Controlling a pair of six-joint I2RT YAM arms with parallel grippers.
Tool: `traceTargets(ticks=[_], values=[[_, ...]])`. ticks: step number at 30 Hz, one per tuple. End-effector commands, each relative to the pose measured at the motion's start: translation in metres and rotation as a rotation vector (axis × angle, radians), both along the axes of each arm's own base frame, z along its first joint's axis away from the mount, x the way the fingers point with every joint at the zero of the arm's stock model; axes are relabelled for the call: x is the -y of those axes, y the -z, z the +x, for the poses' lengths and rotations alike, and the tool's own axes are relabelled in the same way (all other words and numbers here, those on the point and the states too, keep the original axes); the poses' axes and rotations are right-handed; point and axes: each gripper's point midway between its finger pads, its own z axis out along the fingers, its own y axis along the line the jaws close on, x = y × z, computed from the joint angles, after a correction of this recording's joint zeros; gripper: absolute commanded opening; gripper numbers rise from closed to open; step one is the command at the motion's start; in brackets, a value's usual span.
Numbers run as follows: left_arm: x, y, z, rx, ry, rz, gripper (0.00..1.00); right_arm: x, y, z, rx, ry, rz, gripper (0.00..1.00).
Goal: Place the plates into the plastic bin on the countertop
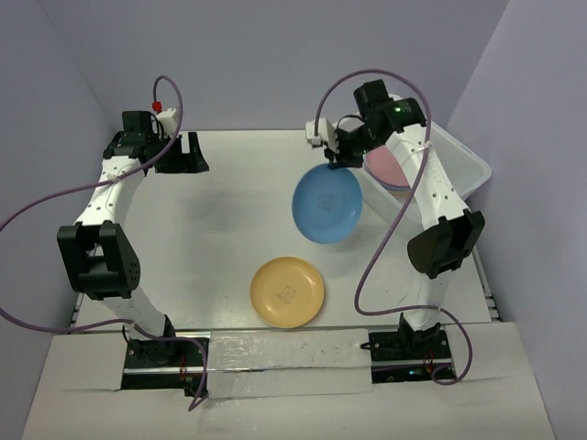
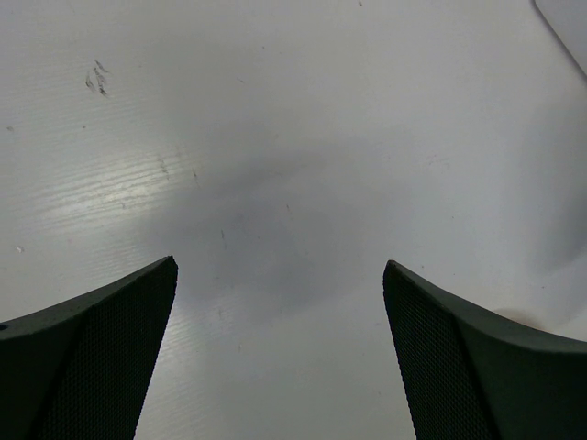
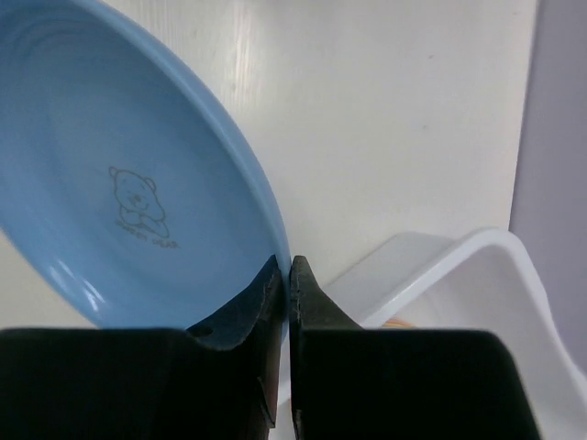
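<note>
My right gripper point(image 1: 336, 158) is shut on the rim of a blue plate point(image 1: 327, 204) and holds it tilted in the air, just left of the plastic bin point(image 1: 470, 165). In the right wrist view the gripper point(image 3: 285, 266) pinches the blue plate point(image 3: 110, 183) with its bear mark, and the bin's rim point(image 3: 459, 266) shows to the right. A pink plate point(image 1: 385, 167) lies in the bin. A yellow plate point(image 1: 287, 291) lies flat on the countertop point(image 1: 211, 238). My left gripper point(image 1: 186, 152) is open and empty at the far left; it point(image 2: 280, 266) hovers over bare countertop.
The bin stands at the table's far right corner against the purple wall point(image 1: 532, 110). Cables loop beside both arms. The table's low rim point(image 1: 491, 302) runs along the right side.
</note>
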Motion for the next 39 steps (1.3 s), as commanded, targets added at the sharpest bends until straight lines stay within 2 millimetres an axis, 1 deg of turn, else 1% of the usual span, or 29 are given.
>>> traceTargets(ticks=[1,2,4,5,6,7,8,9,10,12,13,14,16,19,21,22,24,25,29,34,35,36,37,38,39], values=[[-0.004,-0.019,0.013,0.066,-0.035,-0.012,0.99,-0.011,-0.071,0.02,-0.134,0.299,0.336,0.0],[-0.005,-0.019,0.014,0.065,-0.038,-0.013,0.99,0.006,-0.078,0.04,-0.136,0.421,0.379,0.0],[-0.004,-0.021,0.016,0.068,-0.039,-0.015,0.99,0.036,-0.087,0.078,-0.233,0.715,0.514,0.0],[-0.004,-0.021,0.017,0.066,-0.041,-0.016,0.99,0.054,-0.09,0.094,-0.229,0.813,0.556,0.0],[-0.004,-0.021,0.018,0.066,-0.041,-0.016,0.99,0.071,-0.088,0.104,-0.245,0.901,0.586,0.0],[-0.004,-0.021,0.019,0.063,-0.039,-0.018,0.99,0.086,-0.085,0.111,-0.267,0.973,0.607,0.0],[-0.004,-0.021,0.019,0.063,-0.04,-0.017,0.99,0.109,-0.08,0.119,-0.284,1.066,0.632,0.0],[-0.004,-0.021,0.02,0.06,-0.039,-0.018,0.99,0.144,-0.068,0.128,-0.319,1.226,0.671,0.0],[-0.003,-0.022,0.022,0.061,-0.037,-0.019,0.99,0.172,-0.054,0.135,-0.366,1.37,0.708,0.0],[-0.003,-0.021,0.023,0.056,-0.036,-0.022,0.99,0.209,-0.042,0.138,-0.387,1.506,0.74,0.0],[-0.003,-0.021,0.025,0.055,-0.036,-0.024,0.99,0.233,-0.029,0.14,-0.408,1.61,0.758,0.0],[-0.003,-0.023,0.026,0.061,-0.036,-0.024,0.99,0.245,-0.024,0.141,-0.406,1.655,0.761,0.0],[-0.002,-0.021,0.029,0.049,-0.034,-0.03,0.99,0.268,-0.009,0.142,-0.39,1.742,0.741,0.0],[-0.001,-0.022,0.03,0.046,-0.035,-0.032,0.99,0.278,0.01,0.145,-0.408,1.795,0.71,0.0],[-0.002,-0.022,0.03,0.044,-0.039,-0.029,0.99,0.285,0.029,0.145,-0.421,1.839,0.67,0.0],[-0.002,-0.024,0.029,0.046,-0.04,-0.027,0.99,0.291,0.037,0.145,-0.42,1.867,0.652,0.0],[-0.004,-0.023,0.027,0.044,-0.046,-0.023,0.99,0.303,0.053,0.143,-0.435,1.918,0.621,0.0],[-0.004,-0.023,0.026,0.043,-0.047,-0.023,0.99,0.307,0.057,0.143,-0.437,1.927,0.615,0.0],[-0.006,-0.022,0.021,0.042,-0.057,-0.014,0.99,0.318,0.086,0.136,-0.475,1.981,0.551,0.0],[-0.007,-0.021,0.02,0.037,-0.058,-0.002,0.99,0.323,0.103,0.131,-0.502,2.003,0.515,0.01],[-0.007,-0.021,0.02,0.036,-0.057,-0.001,0.99,0.322,0.105,0.131,-0.507,2.002,0.514,0.13],[-0.007,-0.021,0.02,0.036,-0.057,-0.001,0.99,0.322,0.106,0.131,-0.515,1.999,0.514,0.46],[-0.008,-0.021,0.021,0.035,-0.056,0.0,0.99,0.321,0.105,0.131,-0.519,1.994,0.517,0.64],[-0.008,-0.021,0.021,0.035,-0.057,0.001,0.99,0.318,0.103,0.131,-0.528,1.978,0.526,0.8],[-0.008,-0.021,0.021,0.035,-0.056,0.0,0.99,0.315,0.098,0.131,-0.53,1.963,0.542,0.89]])
